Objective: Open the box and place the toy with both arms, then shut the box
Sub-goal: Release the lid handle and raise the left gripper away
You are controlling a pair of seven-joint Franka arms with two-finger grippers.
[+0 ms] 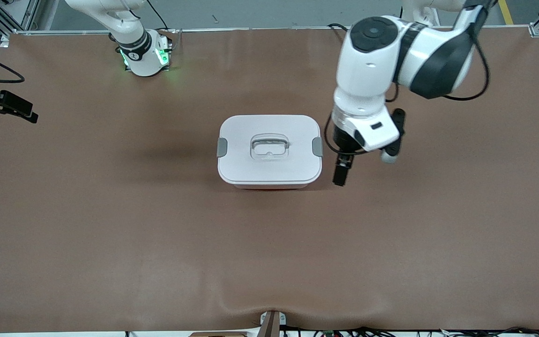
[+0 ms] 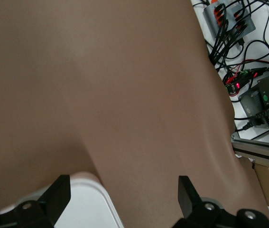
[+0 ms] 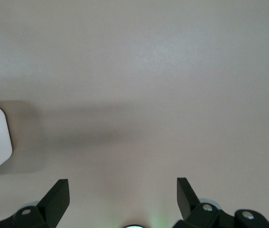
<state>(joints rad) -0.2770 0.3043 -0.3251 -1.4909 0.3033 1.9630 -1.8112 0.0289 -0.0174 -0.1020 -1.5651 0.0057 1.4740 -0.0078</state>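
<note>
White rigid plastic box [image 1: 269, 150] lidded, light, slick; grasp lid's clear handle [image 1: 269, 145] or grey side clips [image 1: 317, 147]. Left gripper [image 2: 124, 190] released beside box; right gripper [image 3: 123, 191] released, waiting near base. No toy visible.

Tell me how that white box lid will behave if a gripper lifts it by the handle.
The lid looks like rigid moulded plastic, so it should stay stiff rather than sag. Its handle sits centred, so it would probably hang fairly level. The grey latches at both ends appear shut, so the whole box might rise with it.
</note>
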